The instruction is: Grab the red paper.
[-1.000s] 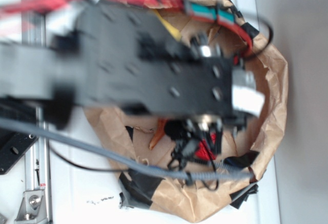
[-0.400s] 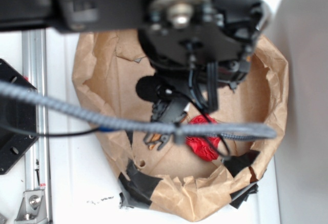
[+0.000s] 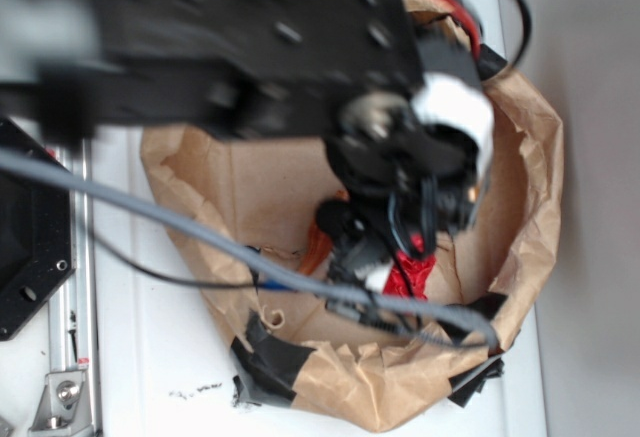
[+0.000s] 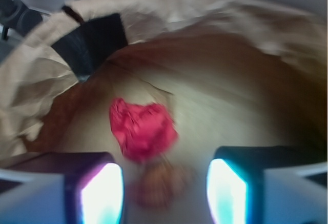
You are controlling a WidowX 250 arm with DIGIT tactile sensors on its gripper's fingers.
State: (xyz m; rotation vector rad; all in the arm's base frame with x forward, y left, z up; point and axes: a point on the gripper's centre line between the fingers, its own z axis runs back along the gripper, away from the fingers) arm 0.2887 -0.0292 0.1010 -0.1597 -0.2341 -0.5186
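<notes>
While the end effector (image 4: 164,183) hangs with its fingers wide apart and holding nothing, the red paper (image 4: 142,127) lies just ahead, a bit left, inside the brown paper nest (image 3: 530,207).

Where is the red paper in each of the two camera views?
Exterior: the red paper sits lower right of center, partly hidden under the arm.
Wrist: the red paper lies left of center, ahead of the open pincer.
Shared landmark: the brown paper wall with black tape.
</notes>
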